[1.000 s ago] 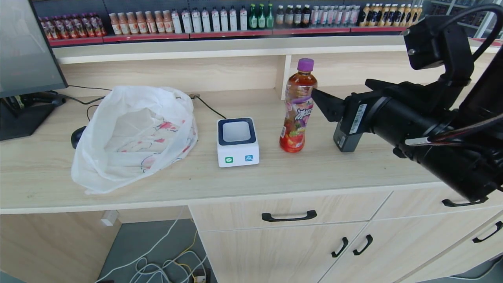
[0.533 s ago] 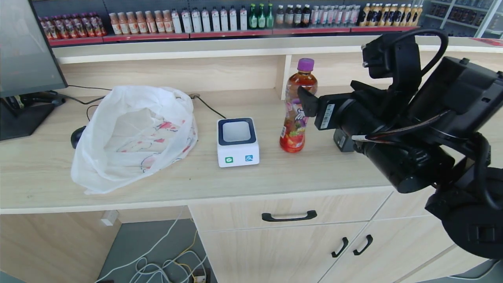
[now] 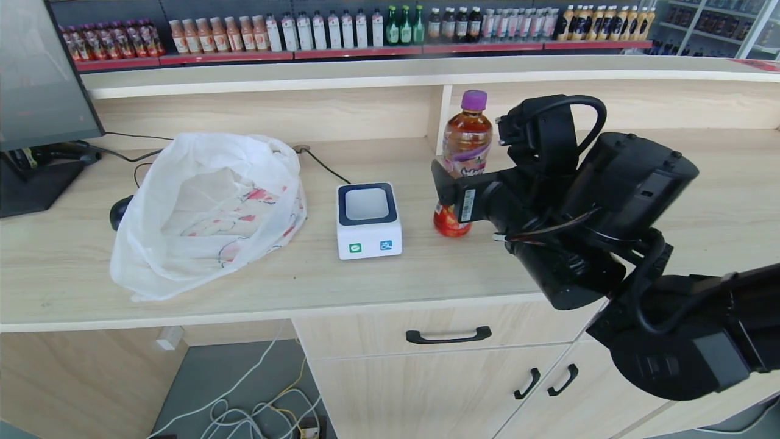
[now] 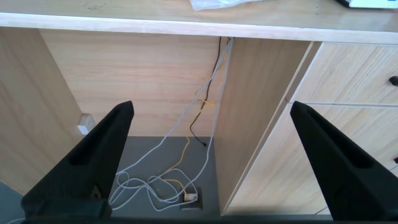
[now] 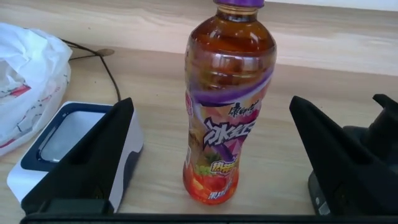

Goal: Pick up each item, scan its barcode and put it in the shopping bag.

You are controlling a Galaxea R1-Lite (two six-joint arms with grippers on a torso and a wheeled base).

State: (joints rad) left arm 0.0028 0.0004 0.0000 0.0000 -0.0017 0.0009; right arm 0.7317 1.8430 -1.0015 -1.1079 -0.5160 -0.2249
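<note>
The left gripper [image 4: 211, 106] was held in front of the counter [image 3: 61, 262], a little above the level of its top, fingers spread wide, holding nothing, with loose cables [image 4: 174, 180] on the floor beyond it. Well to the left of the right gripper [image 5: 209, 102] lay a white shopping bag [image 3: 207, 207], mouth open. A small white scanner [image 3: 368, 219] sat just beside that gripper's left finger. The bottle [image 3: 466, 131], purple-capped, stood upright in line with the gap between the widely parted fingers; neither touched it, and how far in it stood was unclear
</note>
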